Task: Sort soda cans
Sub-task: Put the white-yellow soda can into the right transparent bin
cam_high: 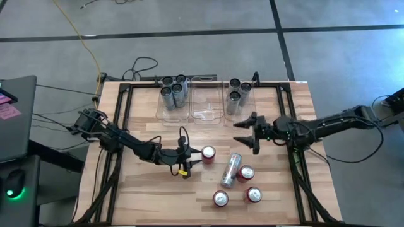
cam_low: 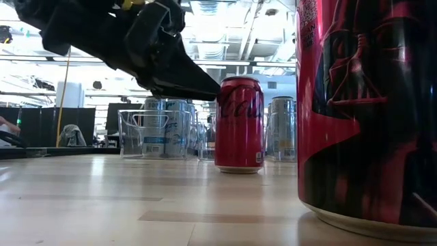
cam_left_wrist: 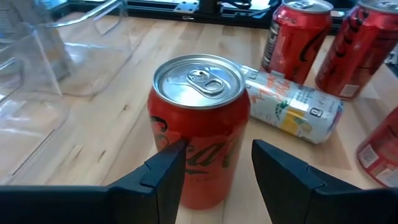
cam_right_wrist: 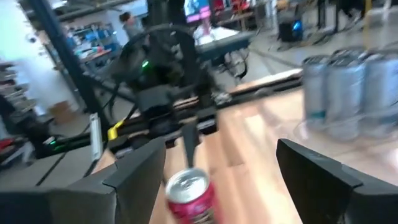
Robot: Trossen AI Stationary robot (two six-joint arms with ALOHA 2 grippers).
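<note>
From above, the left claw [cam_high: 192,157] is being held at an upright red can [cam_high: 207,152] near the middle of the bench [cam_high: 139,189], while the right claw [cam_high: 246,131] is being carried wide open, empty, just in front of the clear bins [cam_high: 205,115] along the far edge. Silver cans [cam_high: 173,91] are seen standing in the outer bins; three more red cans [cam_high: 238,186] are standing and a toppled pale can [cam_high: 231,169] is lying toward the near edge.

At bench level, dark fingers [cam_low: 194,85] are being pressed against the red can's [cam_low: 240,123] shoulder.

Through the left wrist, the can [cam_left_wrist: 199,118] is being straddled by both fingers [cam_left_wrist: 165,177]; a firm grip cannot be confirmed.

Through the right wrist, the open fingers [cam_right_wrist: 320,177] are being aimed at the same can [cam_right_wrist: 189,196].

Judged step: picking up a red can. Next, a squeeze, a lift, then carriage to the middle bin.
</note>
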